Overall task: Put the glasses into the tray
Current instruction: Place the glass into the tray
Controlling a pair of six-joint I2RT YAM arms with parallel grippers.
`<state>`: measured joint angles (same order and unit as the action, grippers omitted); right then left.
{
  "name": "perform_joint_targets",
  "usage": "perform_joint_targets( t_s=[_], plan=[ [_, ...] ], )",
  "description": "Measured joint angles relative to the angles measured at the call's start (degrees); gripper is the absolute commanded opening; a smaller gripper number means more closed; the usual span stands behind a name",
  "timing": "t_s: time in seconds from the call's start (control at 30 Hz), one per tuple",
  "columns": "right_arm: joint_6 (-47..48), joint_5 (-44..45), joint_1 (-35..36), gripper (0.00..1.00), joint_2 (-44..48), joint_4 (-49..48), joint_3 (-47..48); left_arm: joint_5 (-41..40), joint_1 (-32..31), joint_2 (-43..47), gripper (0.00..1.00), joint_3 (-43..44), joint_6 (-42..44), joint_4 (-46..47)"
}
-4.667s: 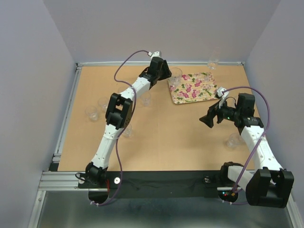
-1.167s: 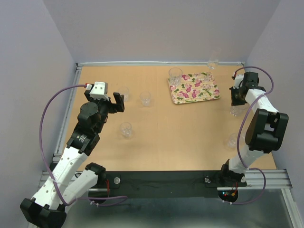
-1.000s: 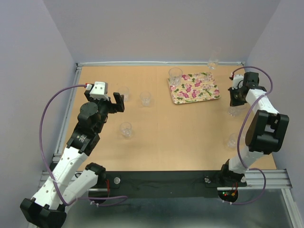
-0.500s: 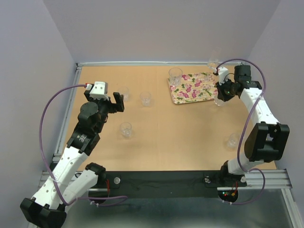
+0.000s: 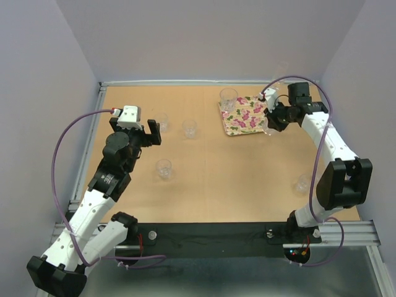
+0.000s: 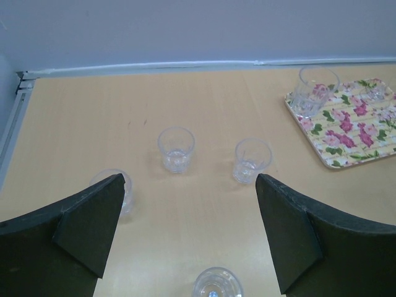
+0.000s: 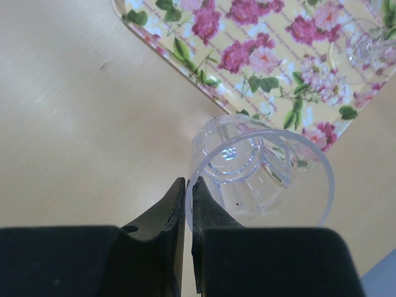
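Glass at the tray edge in the right jaws; task looks early.
A corner glass (image 5: pixel 228 98) stands on the tray (image 5: pixel 244 120); there is a second faint clear shape further along it, not sure what. The loose glasses (image 6: pixel 176 148) wait on the bench (image 5: pixel 216 167), at least five: four by the left arm, one near the right base. The held glass (image 7: pixel 263 170) hangs over the tray's long edge, partly over bench, not set down. Right jaws pinch its rim wall, one inside, one outside. Left jaws spread wide, empty, above the loose glasses, touching none.
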<state>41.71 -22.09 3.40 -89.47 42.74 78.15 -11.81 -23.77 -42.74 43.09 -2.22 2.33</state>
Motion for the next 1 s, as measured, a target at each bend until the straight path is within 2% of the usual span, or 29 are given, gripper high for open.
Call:
perform_joint_targets(
  t_s=[0.43,1.0],
  plan=[
    [4.98,-2.12,2.62,0.0,-4.68,0.39,4.66,-1.33,0.0,-0.72,0.99,-0.35,0.5,-0.02],
    [7.02,-0.59,6.27,0.0,-11.39,1.31,11.69,-1.97,0.0,-1.03,0.99,-0.37,0.74,0.0]
  ],
)
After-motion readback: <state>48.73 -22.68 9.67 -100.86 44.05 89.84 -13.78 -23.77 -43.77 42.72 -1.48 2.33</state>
